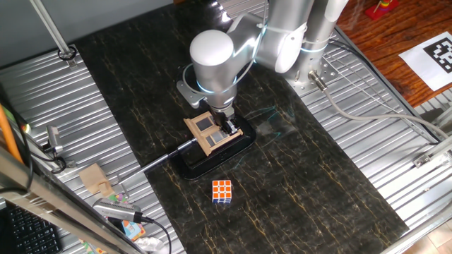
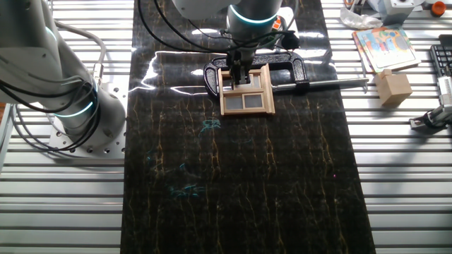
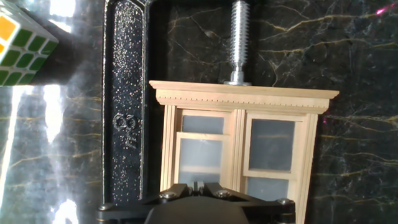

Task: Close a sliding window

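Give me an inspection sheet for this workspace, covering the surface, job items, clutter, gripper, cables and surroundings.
Surface: black marble-patterned mat over a ribbed metal table, with glare patches.
Job items: small light-wood miniature window frame lies flat, held in a black metal C-clamp; the left sash sits offset from the right one.
Clutter: orange-white multicoloured puzzle cube near the clamp; small wooden block and colourful cards at the table edge.
Gripper: two-finger gripper down at the window's lower edge; fingertips hidden, open or shut unclear.
Cables: grey cables run from the arm base.
Surroundings: wooden tabletop beyond the table.
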Tool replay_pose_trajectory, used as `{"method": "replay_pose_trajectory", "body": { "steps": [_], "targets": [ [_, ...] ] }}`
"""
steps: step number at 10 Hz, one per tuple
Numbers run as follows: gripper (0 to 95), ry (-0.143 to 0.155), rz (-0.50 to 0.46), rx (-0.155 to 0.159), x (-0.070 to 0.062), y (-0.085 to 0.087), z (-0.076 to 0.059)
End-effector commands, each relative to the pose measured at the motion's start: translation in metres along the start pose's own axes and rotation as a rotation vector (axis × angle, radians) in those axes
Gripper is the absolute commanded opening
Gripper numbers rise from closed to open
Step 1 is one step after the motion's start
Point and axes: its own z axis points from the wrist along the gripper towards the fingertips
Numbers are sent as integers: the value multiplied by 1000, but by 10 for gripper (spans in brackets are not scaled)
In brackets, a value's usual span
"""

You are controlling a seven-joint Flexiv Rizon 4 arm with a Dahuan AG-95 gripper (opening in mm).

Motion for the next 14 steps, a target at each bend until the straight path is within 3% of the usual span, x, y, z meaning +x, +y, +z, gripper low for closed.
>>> {"method": "replay_pose_trajectory", "body": {
  "steps": [1, 14],
  "targets": [
    [0, 2, 1, -3, -3, 0, -1],
    [0, 12, -1, -8, -2, -1, 1]
  ]
}}
